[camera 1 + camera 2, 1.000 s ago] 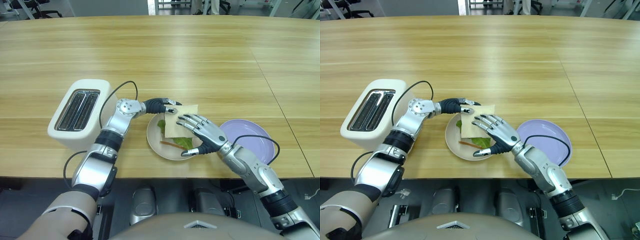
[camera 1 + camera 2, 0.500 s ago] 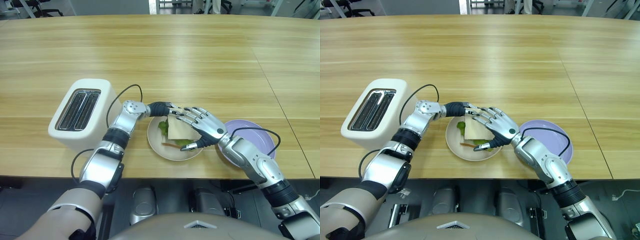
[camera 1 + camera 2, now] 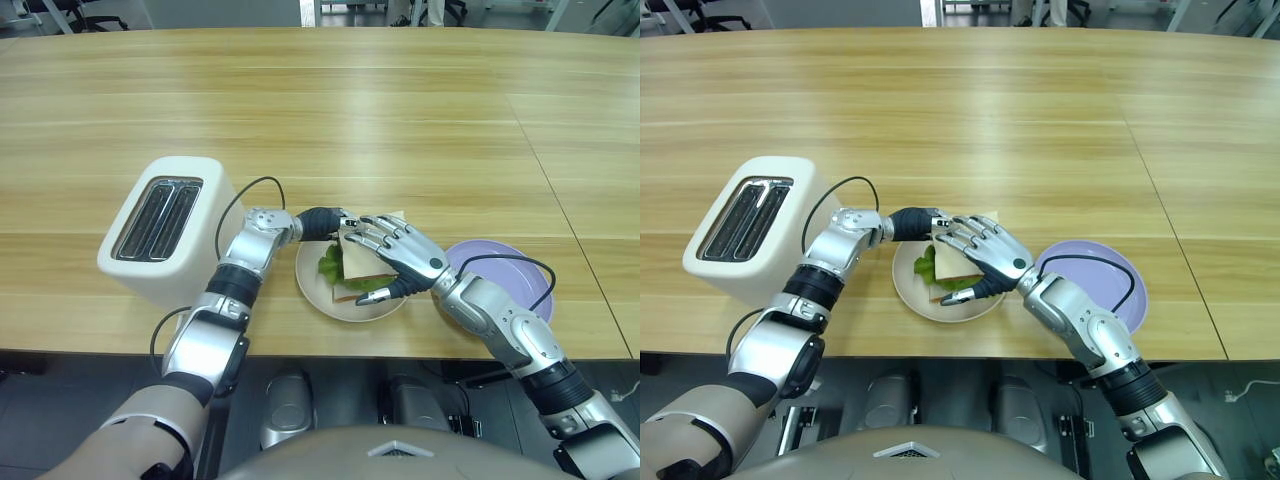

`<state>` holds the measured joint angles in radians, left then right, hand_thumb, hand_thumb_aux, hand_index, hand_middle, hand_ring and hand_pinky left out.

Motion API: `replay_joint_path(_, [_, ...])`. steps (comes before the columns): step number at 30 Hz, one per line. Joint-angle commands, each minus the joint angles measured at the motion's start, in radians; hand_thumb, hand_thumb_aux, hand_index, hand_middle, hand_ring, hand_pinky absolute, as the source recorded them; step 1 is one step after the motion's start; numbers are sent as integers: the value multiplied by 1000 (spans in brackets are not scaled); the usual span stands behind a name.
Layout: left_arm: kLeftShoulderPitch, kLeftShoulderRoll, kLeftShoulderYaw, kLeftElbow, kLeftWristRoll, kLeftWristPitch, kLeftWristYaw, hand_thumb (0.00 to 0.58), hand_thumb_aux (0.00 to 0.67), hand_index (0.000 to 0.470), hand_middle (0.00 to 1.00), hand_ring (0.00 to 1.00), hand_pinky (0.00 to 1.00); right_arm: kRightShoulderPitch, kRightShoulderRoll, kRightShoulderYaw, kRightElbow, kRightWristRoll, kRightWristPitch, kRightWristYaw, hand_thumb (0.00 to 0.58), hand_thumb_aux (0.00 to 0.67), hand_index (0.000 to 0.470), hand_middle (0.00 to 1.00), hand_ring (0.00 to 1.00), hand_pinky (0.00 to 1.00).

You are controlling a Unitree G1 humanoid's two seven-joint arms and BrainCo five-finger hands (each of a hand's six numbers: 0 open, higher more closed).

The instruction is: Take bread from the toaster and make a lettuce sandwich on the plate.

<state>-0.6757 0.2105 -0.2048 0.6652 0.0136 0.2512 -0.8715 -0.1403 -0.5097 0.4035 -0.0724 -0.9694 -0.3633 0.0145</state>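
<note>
Along the tabletop's [image 3: 400,120] near edge stood one toaster [image 3: 160,225] at the left, one beige plate [image 3: 318,298] mid-edge and one purple plate [image 3: 512,286] just right of it. Broad wood stretched behind them to the far edge. One slice of bread [image 3: 355,268] lay over lettuce [image 3: 328,265] on the beige plate. The right robot hand [image 3: 400,258] rested spread open on the bread. The left robot hand [image 3: 322,220] met its far left corner, and its grip could not be told.

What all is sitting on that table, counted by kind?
Toaster: 1
Plates: 2, a beige plate and a purple plate
Sandwich: 1, bread over lettuce, on the beige plate
Total: 4
</note>
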Motion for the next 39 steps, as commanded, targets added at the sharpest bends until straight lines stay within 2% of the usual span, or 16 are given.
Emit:
replay_joint_path(1, [19, 5, -7, -24, 1, 2, 6, 580, 670, 460, 0, 0, 0, 31, -10, 17, 27, 11, -1, 21, 0, 0, 0, 0, 0, 0])
replay_joint_path(11, [38, 28, -22, -65, 17, 4, 33, 580, 670, 460, 0, 0, 0, 85, -13, 44, 35, 13, -6, 25, 0, 0, 0, 0, 0, 0])
replay_joint_path(19, [57, 51, -60, -76, 84, -24, 105, 580, 670, 460, 0, 0, 0, 88, 8, 81, 126, 26, -17, 14, 0, 0, 0, 0, 0, 0])
replay_joint_path(20, [62, 54, -66, -79, 91, -27, 112, 576, 617, 424, 0, 0, 0, 90, 9, 84, 134, 31, -23, 14, 0, 0, 0, 0, 0, 0])
replay_joint_path(21, [66, 56, -69, -83, 97, -29, 119, 576, 617, 424, 0, 0, 0, 93, 10, 87, 137, 40, -27, 15, 0, 0, 0, 0, 0, 0])
replay_joint_path(22, [70, 56, -69, -84, 98, -30, 123, 545, 504, 346, 0, 0, 0, 98, 10, 90, 138, 47, -32, 16, 0, 0, 0, 0, 0, 0])
replay_joint_path(23, [73, 56, -71, -84, 102, -34, 125, 516, 447, 307, 0, 0, 0, 100, 11, 95, 141, 51, -36, 16, 0, 0, 0, 0, 0, 0])
replay_joint_path(26, [81, 56, -76, -88, 113, -38, 141, 472, 381, 262, 0, 0, 0, 105, 16, 106, 164, 74, -47, 25, 0, 0, 0, 0, 0, 0])
replay_joint_path(27, [81, 57, -81, -89, 121, -44, 146, 248, 163, 112, 0, 0, 0, 108, 19, 107, 171, 85, -49, 30, 0, 0, 0, 0, 0, 0])
replay_joint_path(28, [82, 56, -81, -92, 123, -45, 150, 5, 3, 2, 0, 0, 0, 110, 19, 109, 172, 89, -51, 29, 0, 0, 0, 0, 0, 0])
replay_joint_path(39, [96, 86, -99, -178, 164, -39, 184, 0, 0, 0, 0, 0, 0, 119, 13, 104, 167, 131, -73, 35, 0, 0, 0, 0, 0, 0])
